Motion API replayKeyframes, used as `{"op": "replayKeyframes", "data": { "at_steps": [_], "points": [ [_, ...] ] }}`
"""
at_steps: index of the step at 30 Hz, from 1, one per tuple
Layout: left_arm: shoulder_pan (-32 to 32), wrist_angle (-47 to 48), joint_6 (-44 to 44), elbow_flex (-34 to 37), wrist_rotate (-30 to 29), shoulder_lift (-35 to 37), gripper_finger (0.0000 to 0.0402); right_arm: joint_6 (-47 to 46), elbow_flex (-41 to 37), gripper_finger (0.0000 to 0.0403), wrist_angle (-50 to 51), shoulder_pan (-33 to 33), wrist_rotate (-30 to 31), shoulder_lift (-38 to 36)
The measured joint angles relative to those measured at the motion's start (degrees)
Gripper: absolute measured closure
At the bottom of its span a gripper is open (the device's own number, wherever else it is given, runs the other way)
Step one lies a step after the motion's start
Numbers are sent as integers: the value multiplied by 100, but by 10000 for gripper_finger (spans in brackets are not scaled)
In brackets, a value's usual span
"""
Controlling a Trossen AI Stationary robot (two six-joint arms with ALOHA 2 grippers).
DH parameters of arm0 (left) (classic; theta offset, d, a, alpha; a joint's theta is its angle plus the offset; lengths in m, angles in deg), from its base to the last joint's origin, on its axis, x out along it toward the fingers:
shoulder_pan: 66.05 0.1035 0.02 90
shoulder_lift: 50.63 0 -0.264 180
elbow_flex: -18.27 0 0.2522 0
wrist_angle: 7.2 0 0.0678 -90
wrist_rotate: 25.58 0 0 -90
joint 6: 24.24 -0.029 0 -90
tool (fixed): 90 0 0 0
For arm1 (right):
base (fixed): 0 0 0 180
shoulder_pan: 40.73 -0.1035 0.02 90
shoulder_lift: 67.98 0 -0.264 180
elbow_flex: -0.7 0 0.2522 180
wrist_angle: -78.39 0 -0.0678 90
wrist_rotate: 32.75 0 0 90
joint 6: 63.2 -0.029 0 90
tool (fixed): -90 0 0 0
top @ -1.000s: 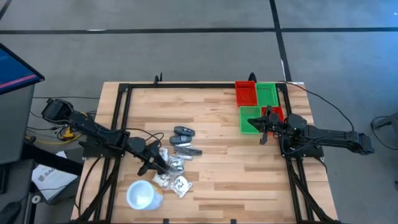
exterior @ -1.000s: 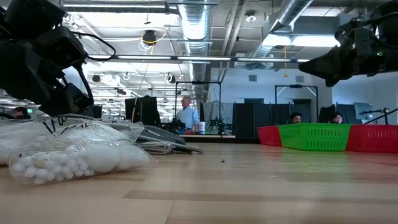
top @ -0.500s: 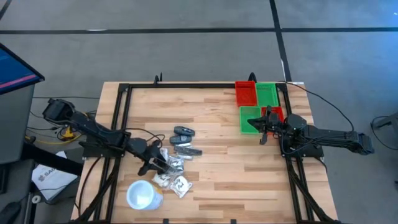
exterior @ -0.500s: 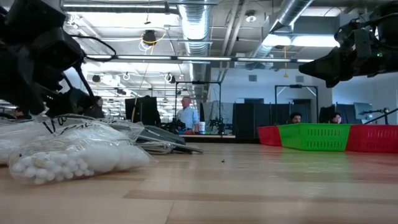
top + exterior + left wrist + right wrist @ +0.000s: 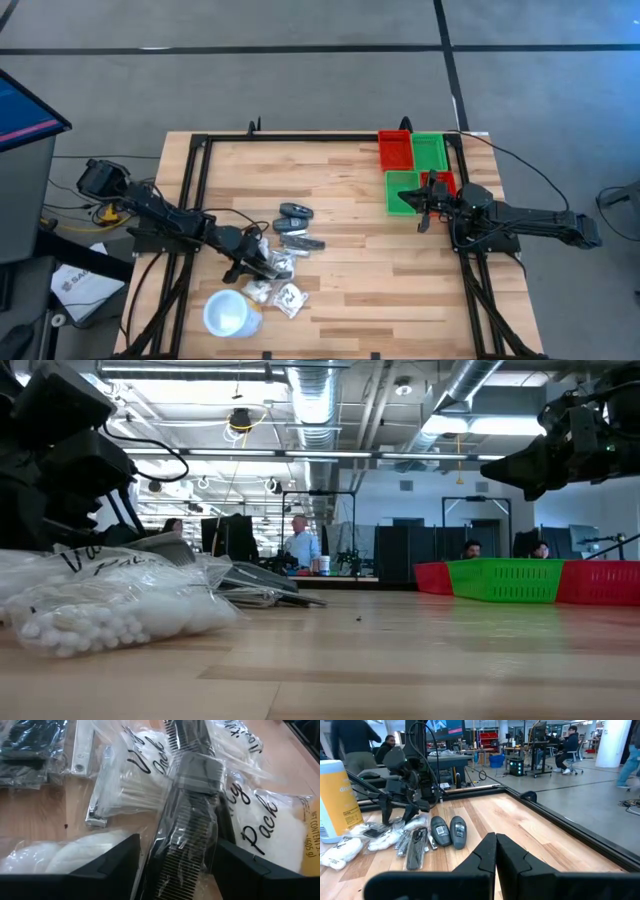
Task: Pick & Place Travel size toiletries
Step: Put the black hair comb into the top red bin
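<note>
— Starting at the left: how does that arm sit?

— It stretches low across the table (image 5: 380, 270) from the left edge, and the left gripper (image 5: 252, 266) is down in the pile of travel size toiletries (image 5: 280, 255) in the front-left part of the board, just behind the white cup (image 5: 227, 313). In its wrist view the two fingers (image 5: 112, 862) stand apart on either side of a bagged black comb (image 5: 187, 815) (not yet pinched), with clear sachets printed in script touching it on both sides.

— And further right?

— Two dark grey oblong cases (image 5: 293, 211) lie side by side just beyond the sachets. The right arm is well apart, reaching in from the right edge, and the right gripper (image 5: 424, 192) hangs above the green bin (image 5: 399, 193) beside the red bin (image 5: 394, 148). Its fingers (image 5: 485, 852) meet tip to tip, with nothing between them.

— Anything hard to make out?

— From table height a sachet of white beads (image 5: 110, 615) fills the near left and hides most of the pile; the left gripper is only a dark mass above it. People (image 5: 300, 547) stand in the room behind, too far off for detail.
</note>
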Motion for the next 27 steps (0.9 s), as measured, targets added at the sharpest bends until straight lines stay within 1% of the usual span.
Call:
{"op": "replayKeyframes", "data": {
  "at_steps": [5, 11, 14, 17, 22, 24, 27],
  "points": [
    [0, 13, 2, 2, -22, -7, 210, 0, -1, 403, 0, 1, 1, 1],
    [0, 7, 7, 9, -21, -9, 260, 0, -2, 403, 1, 0, 0, 1],
    [0, -14, 9, 13, -20, -9, 277, 2, -2, 403, 6, 2, -1, 1],
    [0, -37, 11, 15, -20, -11, 278, 2, -1, 403, 11, 2, 1, 0],
    [0, -113, 50, 17, -30, -11, 252, 2, -2, 403, 11, 2, 1, 0],
    [0, -158, 50, 17, -48, -11, 255, 2, -1, 403, 11, 1, 1, -1],
    [0, -208, 50, 17, -48, -11, 272, 2, -2, 403, 11, 0, 0, 0]
  ]
}}
